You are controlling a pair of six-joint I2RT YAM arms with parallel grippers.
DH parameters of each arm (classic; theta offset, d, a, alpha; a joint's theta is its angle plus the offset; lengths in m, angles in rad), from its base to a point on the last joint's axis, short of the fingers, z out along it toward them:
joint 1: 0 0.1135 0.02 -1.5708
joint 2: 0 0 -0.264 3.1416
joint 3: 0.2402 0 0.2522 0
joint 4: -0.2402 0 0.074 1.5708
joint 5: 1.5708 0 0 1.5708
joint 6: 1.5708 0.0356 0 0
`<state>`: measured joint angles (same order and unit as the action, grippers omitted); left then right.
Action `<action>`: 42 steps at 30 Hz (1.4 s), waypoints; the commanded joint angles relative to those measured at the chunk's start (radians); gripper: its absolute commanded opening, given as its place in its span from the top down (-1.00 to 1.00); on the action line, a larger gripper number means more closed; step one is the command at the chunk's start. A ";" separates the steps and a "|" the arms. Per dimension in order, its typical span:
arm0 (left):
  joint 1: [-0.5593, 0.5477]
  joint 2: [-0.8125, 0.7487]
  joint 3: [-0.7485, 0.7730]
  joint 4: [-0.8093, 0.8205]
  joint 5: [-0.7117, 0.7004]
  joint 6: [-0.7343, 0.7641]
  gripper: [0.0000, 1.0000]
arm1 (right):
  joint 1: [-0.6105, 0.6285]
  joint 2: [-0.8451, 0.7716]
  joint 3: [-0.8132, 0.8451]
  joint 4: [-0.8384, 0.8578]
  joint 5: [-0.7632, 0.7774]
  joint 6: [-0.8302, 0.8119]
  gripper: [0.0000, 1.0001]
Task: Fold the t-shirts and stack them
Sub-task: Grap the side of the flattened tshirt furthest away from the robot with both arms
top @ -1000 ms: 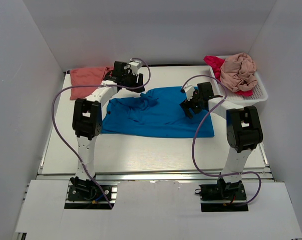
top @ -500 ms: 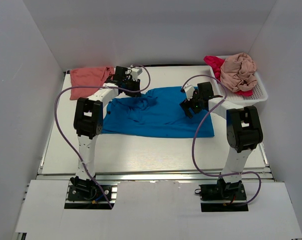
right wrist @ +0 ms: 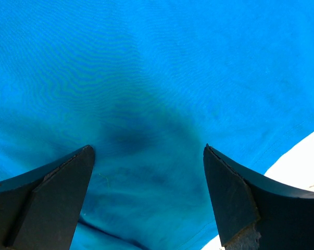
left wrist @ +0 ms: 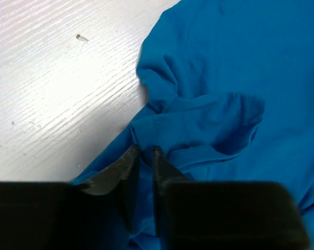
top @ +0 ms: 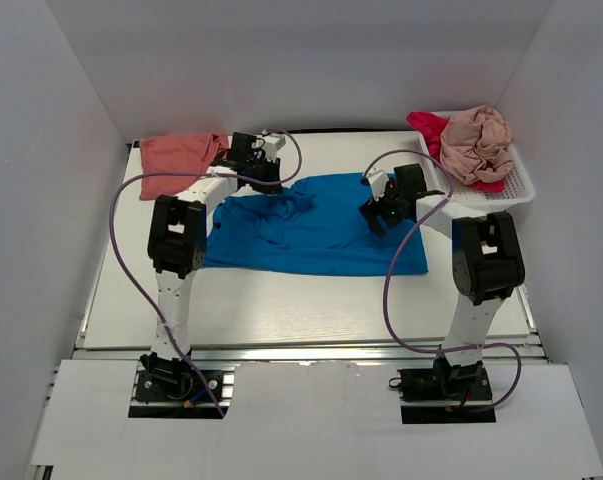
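- The blue t-shirt [top: 311, 235] lies spread across the middle of the table [top: 281, 300], bunched toward 11 o'clock.
- The left gripper [left wrist: 145, 156] pinches that bunched fold.
- The right gripper [right wrist: 148, 151] hangs spread wide over the shirt's 3 o'clock side.
- At 10 o'clock lies the salmon t-shirt [top: 176, 155], its edge hidden behind the left gripper.
- At 2 o'clock, in the basket [top: 516, 185], the beige-pink t-shirt [top: 476, 140] covers most of the magenta t-shirt [top: 428, 127].

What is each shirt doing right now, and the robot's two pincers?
blue t-shirt: spread out, bunched at one corner
salmon t-shirt: lying flat, untouched
beige-pink t-shirt: crumpled in basket
magenta-red t-shirt: under it
left pincer: shut on blue t-shirt
right pincer: open
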<state>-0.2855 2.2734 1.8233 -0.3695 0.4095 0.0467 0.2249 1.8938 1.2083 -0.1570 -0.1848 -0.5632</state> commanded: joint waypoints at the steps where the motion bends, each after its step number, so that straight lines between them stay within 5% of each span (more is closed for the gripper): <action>1: -0.011 -0.011 0.007 0.010 0.006 0.001 0.52 | 0.004 0.005 0.016 0.024 -0.004 -0.003 -0.79; 5: -0.014 -0.006 0.030 -0.006 -0.020 -0.001 1.00 | 0.005 0.001 0.010 0.024 -0.008 -0.001 -0.79; 13: 0.005 0.035 0.272 -0.170 -0.162 0.102 1.00 | 0.005 -0.010 -0.004 0.027 -0.024 0.000 -0.79; 22: 0.074 -0.018 0.378 -0.140 -0.203 0.070 1.00 | 0.005 -0.021 -0.009 0.027 -0.027 -0.003 -0.79; 23: 0.074 -0.035 0.358 -0.140 -0.183 0.061 0.81 | 0.005 -0.024 -0.006 0.027 -0.027 -0.003 -0.79; 24: 0.074 -0.046 0.332 -0.138 -0.161 0.055 0.12 | 0.005 -0.024 -0.004 0.027 -0.027 -0.001 -0.79; 25: 0.074 -0.058 0.264 -0.122 -0.125 0.044 -0.17 | 0.005 -0.024 -0.004 0.025 -0.025 -0.001 -0.79; 27: 0.074 -0.096 0.194 -0.109 -0.091 0.019 -0.42 | 0.005 -0.025 -0.004 0.027 -0.025 0.000 -0.79; 31: 0.074 -0.135 0.032 -0.048 -0.008 -0.014 -0.63 | 0.005 -0.022 -0.003 0.027 -0.024 -0.001 -0.79; 42: 0.060 -0.081 -0.035 0.058 0.107 -0.145 -0.49 | 0.011 -0.010 0.010 0.016 -0.019 0.000 -0.79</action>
<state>-0.2161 2.2318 1.7668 -0.3752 0.4557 -0.0536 0.2268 1.8938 1.2060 -0.1543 -0.1936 -0.5632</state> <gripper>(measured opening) 0.746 0.895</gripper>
